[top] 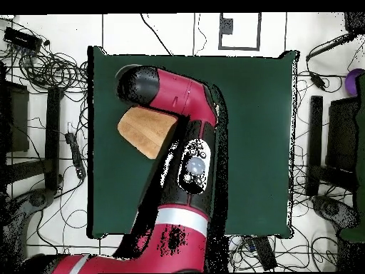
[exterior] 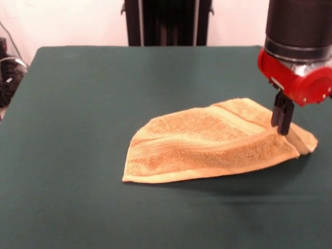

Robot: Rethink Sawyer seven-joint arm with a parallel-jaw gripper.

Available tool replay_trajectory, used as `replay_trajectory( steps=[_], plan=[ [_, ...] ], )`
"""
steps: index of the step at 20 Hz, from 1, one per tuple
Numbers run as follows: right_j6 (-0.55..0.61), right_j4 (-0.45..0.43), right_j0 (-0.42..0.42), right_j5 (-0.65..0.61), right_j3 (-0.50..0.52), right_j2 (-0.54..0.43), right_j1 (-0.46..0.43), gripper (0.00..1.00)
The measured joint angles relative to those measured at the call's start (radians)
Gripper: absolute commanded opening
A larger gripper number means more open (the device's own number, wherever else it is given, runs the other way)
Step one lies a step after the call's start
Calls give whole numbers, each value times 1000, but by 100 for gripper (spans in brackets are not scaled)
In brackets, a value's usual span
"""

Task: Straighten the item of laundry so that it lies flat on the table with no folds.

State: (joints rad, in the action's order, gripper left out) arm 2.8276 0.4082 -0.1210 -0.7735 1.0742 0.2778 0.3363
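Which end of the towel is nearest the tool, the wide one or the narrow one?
The narrow end: the tool is above the towel there, at the front view's right.

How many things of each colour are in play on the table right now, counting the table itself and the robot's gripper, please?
Golden-orange: 1, the towel, folded over on itself.
Dark green: 1, the table.
Black: 1, the gripper, above the towel's edge.
Total: 3.

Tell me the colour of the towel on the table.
Golden-orange towel, clearest in the front view.
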Motion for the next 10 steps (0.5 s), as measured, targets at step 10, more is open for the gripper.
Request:
replay_trajectory(
  steps=[10],
  plan=[
    [0,18,1,-77,-125,34,-76,0]
  ],
)
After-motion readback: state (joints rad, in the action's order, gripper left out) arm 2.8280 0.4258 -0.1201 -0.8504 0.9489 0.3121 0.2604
